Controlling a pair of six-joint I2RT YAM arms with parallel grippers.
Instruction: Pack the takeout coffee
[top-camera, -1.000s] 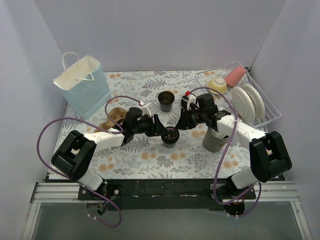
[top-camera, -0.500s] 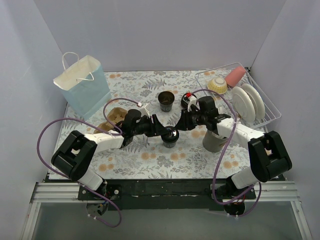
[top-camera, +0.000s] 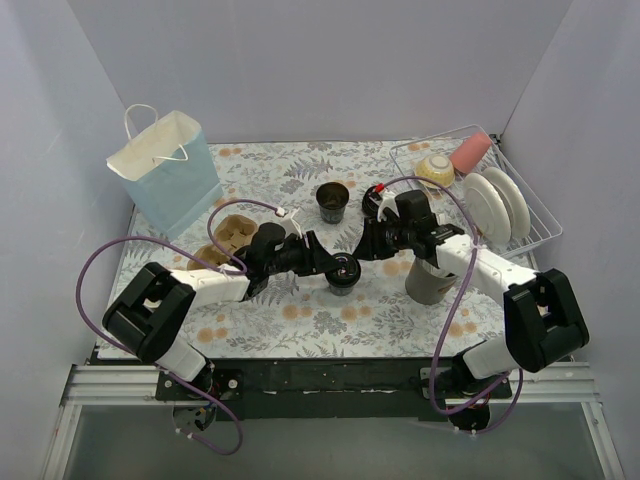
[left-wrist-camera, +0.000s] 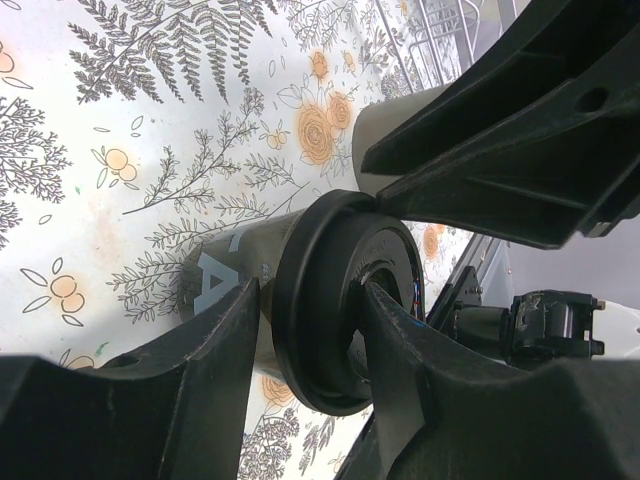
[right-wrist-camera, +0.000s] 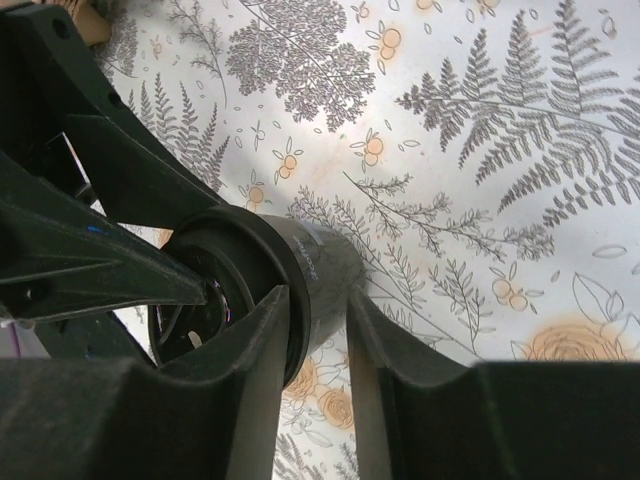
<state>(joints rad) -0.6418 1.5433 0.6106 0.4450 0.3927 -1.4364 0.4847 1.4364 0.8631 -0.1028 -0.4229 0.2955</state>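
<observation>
Tablecloth (top-camera: 300, 320), fern and orange-flower print, covering the whole work surface. Paper bag (top-camera: 170, 180), pale blue with white handles, upright at the far left corner. Dish rack (top-camera: 535, 225), white wire, far right, holding two plates (top-camera: 495, 205) on edge, a bowl (top-camera: 435, 168) and a pink cup (top-camera: 470, 153). Grey holder (top-camera: 428, 283), cylindrical, right of centre, partly under the right arm. Cardboard carrier (top-camera: 228, 233), brown, left of centre, just near of the bag. Open coffee cup (top-camera: 332, 200), black, no lid, upright at mid-table. Lidded coffee cup (top-camera: 343, 270), black with white lettering, upright near of the open one and left of the holder, between both tools. Left gripper (top-camera: 330, 264) is clamped across the rim of its lid. Right gripper (top-camera: 360, 250) is at the edge of the lid, fingers very close to it; whether they press it cannot be told.
</observation>
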